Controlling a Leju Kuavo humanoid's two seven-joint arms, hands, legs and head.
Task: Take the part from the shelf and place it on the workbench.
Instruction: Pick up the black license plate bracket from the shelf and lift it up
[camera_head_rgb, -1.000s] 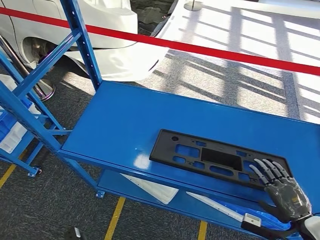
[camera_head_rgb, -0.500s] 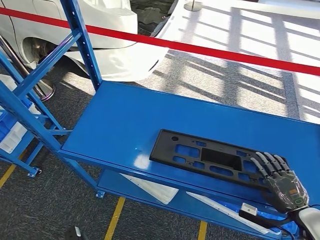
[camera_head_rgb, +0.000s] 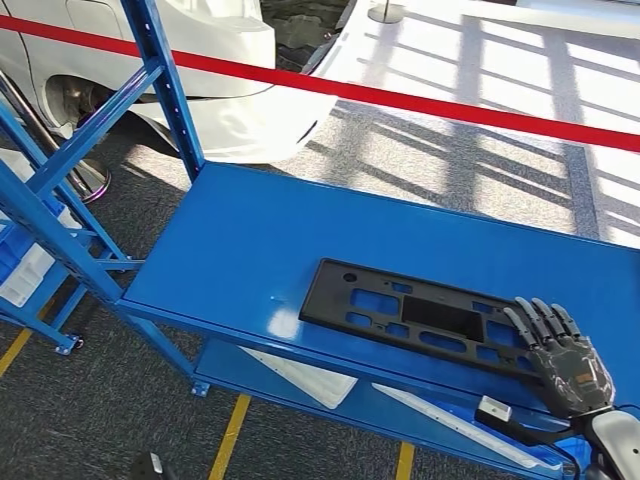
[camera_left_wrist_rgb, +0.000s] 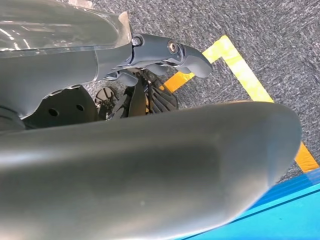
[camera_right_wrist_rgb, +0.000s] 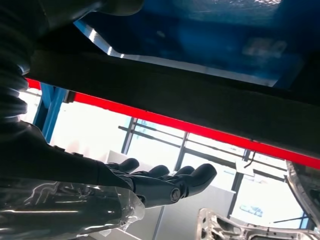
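Note:
A flat black part (camera_head_rgb: 430, 290) with several cut-outs lies on the blue shelf board (camera_head_rgb: 249, 240), toward its right front. My right hand (camera_head_rgb: 566, 360) is at the part's right end, its fingers stretched out over the top of it. In the right wrist view the straight fingers (camera_right_wrist_rgb: 177, 182) stand apart from the dark part (camera_right_wrist_rgb: 170, 95), with light showing between them. My left hand (camera_left_wrist_rgb: 158, 50) hangs over the grey floor and holds nothing.
Blue shelf uprights (camera_head_rgb: 162, 85) rise at the left. A lower shelf carries white sheets (camera_head_rgb: 302, 375). Red barrier tape (camera_head_rgb: 423, 100) crosses behind the shelf, with a white car (camera_head_rgb: 211, 60) beyond it. Yellow lines (camera_head_rgb: 230, 435) mark the floor.
My right hand has slid a little farther up over the right end of the part. The part has stayed where it was.

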